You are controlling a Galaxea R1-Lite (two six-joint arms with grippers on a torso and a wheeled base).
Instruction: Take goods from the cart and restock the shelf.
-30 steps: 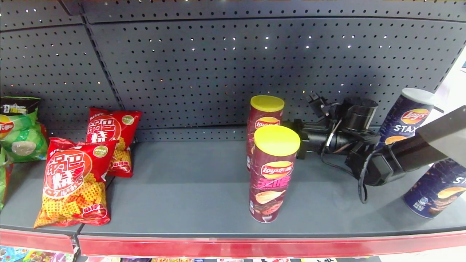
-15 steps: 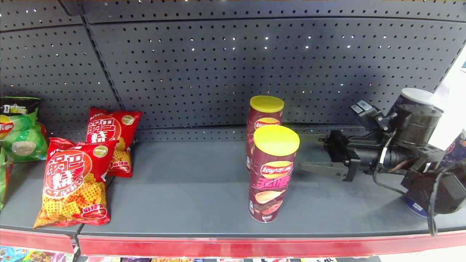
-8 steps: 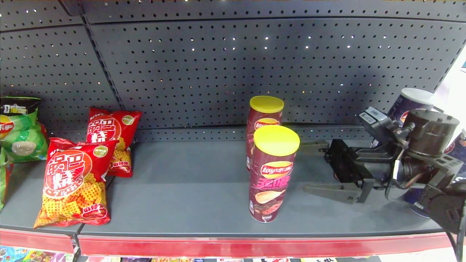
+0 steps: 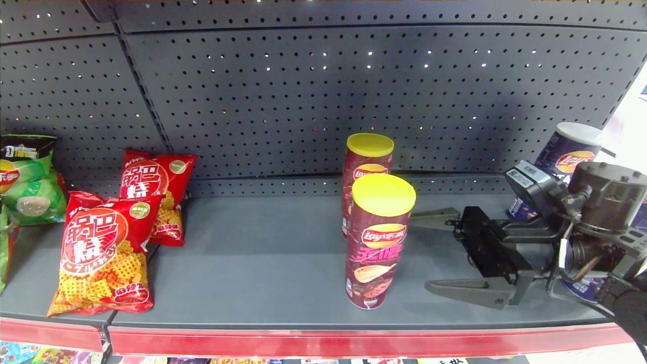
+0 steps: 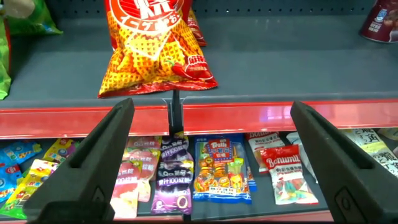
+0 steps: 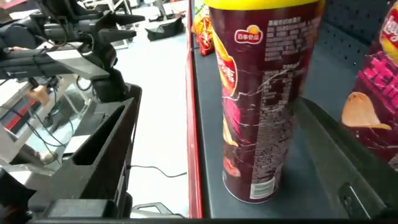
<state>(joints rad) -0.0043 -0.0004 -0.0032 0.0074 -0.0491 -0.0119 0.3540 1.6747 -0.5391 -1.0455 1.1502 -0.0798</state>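
Observation:
Two maroon chip cans with yellow lids stand upright on the grey shelf (image 4: 263, 263), one in front (image 4: 379, 242) and one behind it (image 4: 369, 164). My right gripper (image 4: 419, 253) lies level just right of the front can, open and holding nothing, a small gap from the can. The right wrist view has the front can (image 6: 261, 99) beyond the open right gripper (image 6: 214, 102) and the rear can (image 6: 373, 106) beside it. My left gripper (image 5: 212, 107) is open and empty in front of the shelf's red edge strip (image 5: 249, 115).
Two red snack bags (image 4: 101, 253) (image 4: 154, 189) and a green bag (image 4: 25, 177) lie at the shelf's left. Blue cans (image 4: 568, 149) stand at the far right behind my right arm. Candy packs (image 5: 217, 168) fill the lower shelf. Bare shelf lies between the bags and cans.
My right gripper has drawn back from the rear maroon can, toward the front right of the shelf, with its fingers still spread wide. Both cans stay where they were.

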